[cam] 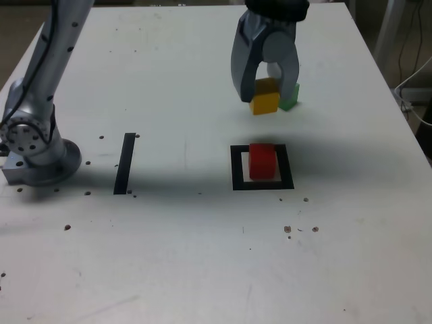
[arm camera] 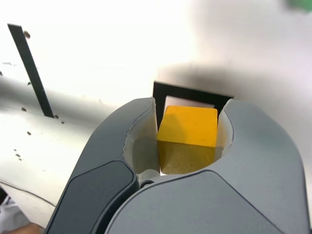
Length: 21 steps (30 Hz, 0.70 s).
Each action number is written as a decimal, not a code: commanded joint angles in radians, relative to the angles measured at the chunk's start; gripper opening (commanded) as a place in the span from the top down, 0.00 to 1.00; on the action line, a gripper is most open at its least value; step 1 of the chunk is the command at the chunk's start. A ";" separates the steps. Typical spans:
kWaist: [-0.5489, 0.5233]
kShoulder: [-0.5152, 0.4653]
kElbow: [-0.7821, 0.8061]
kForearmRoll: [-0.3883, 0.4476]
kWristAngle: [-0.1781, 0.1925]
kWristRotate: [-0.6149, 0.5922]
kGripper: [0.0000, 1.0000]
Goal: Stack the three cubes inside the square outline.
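Gripper (cam: 265, 100) condition first: you have the two grey jaws closed against opposite sides of the yellow cube (cam: 264, 96), and the wrist view confirms it, with the yellow cube (arm camera: 187, 139) wedged between the pale inner pads and no gap on either side. The cube appears to hang clear of the table (cam: 202, 256); its shadow falls on the surface below.

Your red cube (cam: 262, 160) sits upright inside the square outline (cam: 236, 167), on the white centre, with the black frame visible all round it. Nothing rests on top of it. The held yellow cube is on the far side of the outline, near it but not above it. In the wrist view, part of the outline (arm camera: 192, 94) shows just beyond the held cube.

The green cube (cam: 290, 96) stands on the table at the far side, just to the exterior view's right of the yellow one and partly hidden by a jaw. Whether the two touch cannot be told.

A straight black strip (cam: 125, 163) lies well to the exterior view's left of the outline, next to the arm's base (cam: 34, 152).
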 commanded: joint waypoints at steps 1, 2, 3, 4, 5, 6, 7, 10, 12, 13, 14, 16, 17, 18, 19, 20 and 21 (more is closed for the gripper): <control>-0.020 -0.012 0.011 0.028 -0.002 -0.007 0.72; -0.030 -0.013 0.018 0.027 -0.002 -0.010 0.72; -0.039 -0.014 0.025 0.025 -0.003 -0.012 0.72; -0.047 -0.015 0.033 0.023 -0.003 -0.014 0.72; -0.055 -0.016 0.041 0.020 -0.003 -0.016 0.72; -0.062 -0.017 0.050 0.017 -0.004 -0.017 0.72; -0.069 -0.017 0.058 0.014 -0.004 -0.019 0.72; -0.090 -0.020 0.077 0.004 -0.008 -0.024 0.72; -0.101 -0.021 0.083 0.000 -0.011 -0.026 0.72; -0.107 -0.021 0.086 -0.002 -0.013 -0.026 0.72; -0.112 -0.021 0.090 -0.005 -0.016 -0.027 0.72; -0.122 -0.021 0.098 -0.014 -0.022 -0.027 0.72; -0.127 -0.020 0.103 -0.019 -0.025 -0.027 0.72; -0.131 -0.020 0.107 -0.024 -0.029 -0.027 0.72; -0.135 -0.019 0.111 -0.030 -0.031 -0.027 0.72; -0.138 -0.018 0.113 -0.034 -0.033 -0.027 0.72; -0.141 -0.016 0.115 -0.038 -0.034 -0.027 0.72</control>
